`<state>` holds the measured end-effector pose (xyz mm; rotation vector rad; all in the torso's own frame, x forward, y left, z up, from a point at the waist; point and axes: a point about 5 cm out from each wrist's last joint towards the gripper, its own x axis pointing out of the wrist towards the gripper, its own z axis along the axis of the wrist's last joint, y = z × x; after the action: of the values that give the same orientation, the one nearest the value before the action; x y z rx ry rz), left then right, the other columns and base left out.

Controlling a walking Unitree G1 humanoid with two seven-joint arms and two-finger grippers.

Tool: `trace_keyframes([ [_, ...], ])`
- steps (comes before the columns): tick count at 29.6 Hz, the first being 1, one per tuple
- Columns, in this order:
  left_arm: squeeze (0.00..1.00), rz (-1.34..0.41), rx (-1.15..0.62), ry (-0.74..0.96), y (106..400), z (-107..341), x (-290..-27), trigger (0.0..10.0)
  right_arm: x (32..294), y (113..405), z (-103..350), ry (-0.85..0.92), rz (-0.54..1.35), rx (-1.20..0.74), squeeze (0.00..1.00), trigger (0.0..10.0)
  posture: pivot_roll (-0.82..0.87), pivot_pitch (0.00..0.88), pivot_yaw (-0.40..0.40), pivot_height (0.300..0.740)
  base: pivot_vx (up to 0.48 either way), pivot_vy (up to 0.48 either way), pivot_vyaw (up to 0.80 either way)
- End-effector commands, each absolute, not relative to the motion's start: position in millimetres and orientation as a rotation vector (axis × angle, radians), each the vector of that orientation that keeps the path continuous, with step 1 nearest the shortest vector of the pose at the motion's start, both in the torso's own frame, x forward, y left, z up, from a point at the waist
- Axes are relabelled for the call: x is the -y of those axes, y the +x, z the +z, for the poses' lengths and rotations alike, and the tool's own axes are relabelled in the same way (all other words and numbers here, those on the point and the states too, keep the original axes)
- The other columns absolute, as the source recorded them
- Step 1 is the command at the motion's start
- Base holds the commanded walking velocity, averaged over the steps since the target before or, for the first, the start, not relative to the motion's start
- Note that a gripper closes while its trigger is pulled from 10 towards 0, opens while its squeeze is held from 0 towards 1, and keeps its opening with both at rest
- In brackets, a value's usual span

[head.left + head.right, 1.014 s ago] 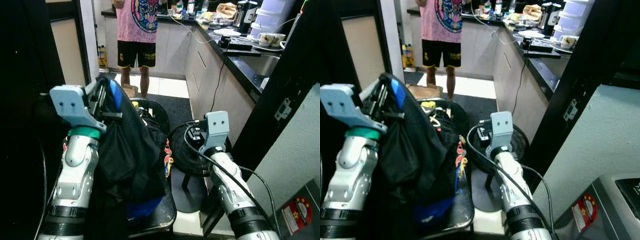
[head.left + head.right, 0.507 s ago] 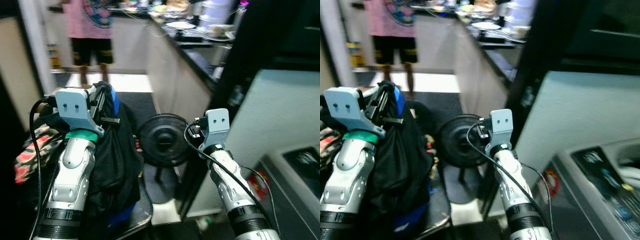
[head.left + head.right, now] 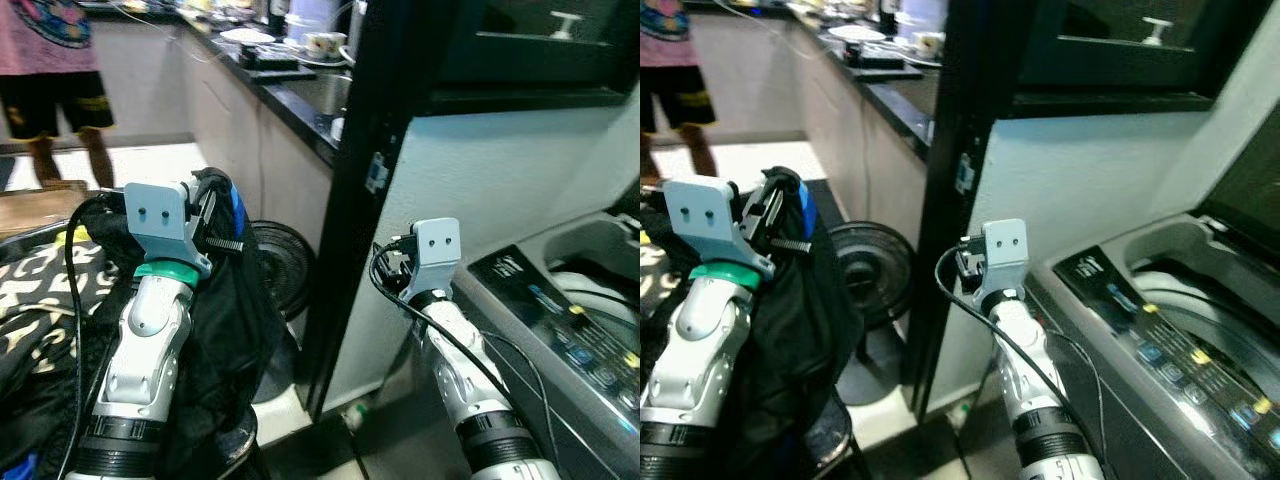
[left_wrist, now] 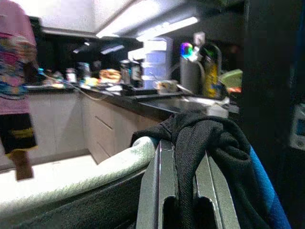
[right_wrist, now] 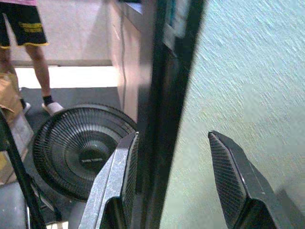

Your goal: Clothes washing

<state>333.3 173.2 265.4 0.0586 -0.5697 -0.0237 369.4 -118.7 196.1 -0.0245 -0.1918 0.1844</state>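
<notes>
The left gripper [image 4: 185,191] is raised at the near left of the scene, its two fingers [image 4: 157,191] pressed together on a fold of a black garment [image 3: 235,340] with a blue panel. The cloth bunches over the fingertips and hangs straight down from them beside the silver left arm, so its long axis runs vertically, top at the gripper and loose end toward the floor.

The right gripper [image 5: 174,183] is held up at the near right, holding nothing, its fingers [image 5: 119,186] spread wide apart. It faces a black door frame [image 3: 355,200] and a pale textured wall [image 3: 480,170].

Compared with a second ago, the camera has swung to the right. A top-loading washing machine [image 3: 1180,330] with its lid up now sits at the right, just beside the right arm. The black floor fan [image 5: 78,150] that stood between the arms now lies behind the hanging garment, low and left of the door frame. A person [image 3: 50,70] in a pink shirt and black shorts, earlier far centre, is now at the far left edge beside the kitchen counter [image 3: 270,85].
</notes>
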Motion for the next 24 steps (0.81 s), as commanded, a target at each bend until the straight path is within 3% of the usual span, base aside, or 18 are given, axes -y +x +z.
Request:
trace_keyframes([
  [1, 0.00, -0.044, 0.547, 0.073, 335.2, 261.1, -167.2, 10.0, 127.4, 369.0, 189.5, -0.019, 0.156, 0.164, 0.00, 10.0, -0.02, 0.023, -0.036, 0.740, 0.000, 0.000, -0.80],
  [24, 0.00, -0.041, 0.521, 0.091, 335.8, 255.4, -165.7, 10.0, 127.5, 366.7, 182.6, -0.025, 0.153, 0.147, 0.00, 10.0, -0.02, 0.009, -0.030, 0.740, 0.000, 0.000, -0.80],
])
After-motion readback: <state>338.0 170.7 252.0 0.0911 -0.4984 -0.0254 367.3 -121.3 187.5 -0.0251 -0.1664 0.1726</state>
